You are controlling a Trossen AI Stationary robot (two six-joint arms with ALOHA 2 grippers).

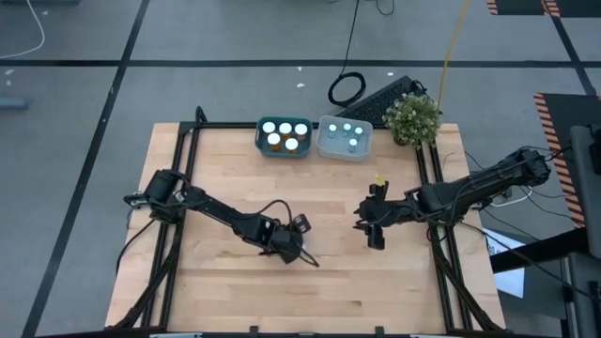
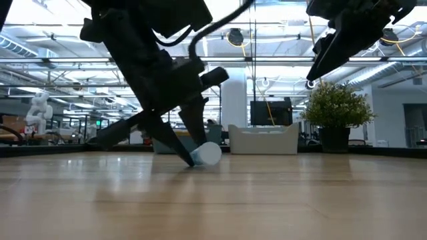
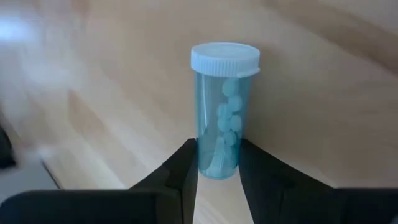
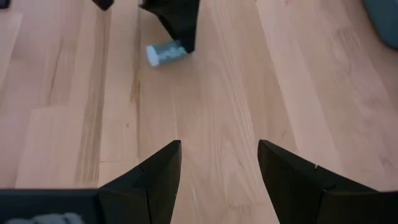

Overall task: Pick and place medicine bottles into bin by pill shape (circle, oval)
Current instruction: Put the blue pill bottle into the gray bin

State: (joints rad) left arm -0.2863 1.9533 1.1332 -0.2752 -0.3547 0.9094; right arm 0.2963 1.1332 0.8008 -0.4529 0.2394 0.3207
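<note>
A pale-blue medicine bottle point(image 3: 222, 106) with a white cap lies on its side on the wooden table, left of middle; the low view shows its cap end point(image 2: 208, 153). My left gripper point(image 3: 217, 155) is shut on it, low over the table point(image 1: 302, 253). My right gripper point(image 4: 219, 155) hangs open above the table's right half point(image 1: 372, 225), with only bare wood between its fingers. At the far edge stand a blue bin point(image 1: 284, 137) holding white-capped bottles and a pale bin point(image 1: 345, 140) holding pale-blue ones. My left gripper pinches the bottle's bottom end point(image 3: 217, 169), the end away from the cap, between its two fingers point(image 3: 185, 171). The fingers slant down from the table's left and lie along the bottle. The bottle rests lengthwise on the table point(image 2: 207, 160).
A potted plant point(image 1: 413, 117) stands at the far right corner beside the pale bin. Black frame rails point(image 1: 184, 160) run along the table's left and right sides. Bare wood lies between the two grippers and toward the near edge.
</note>
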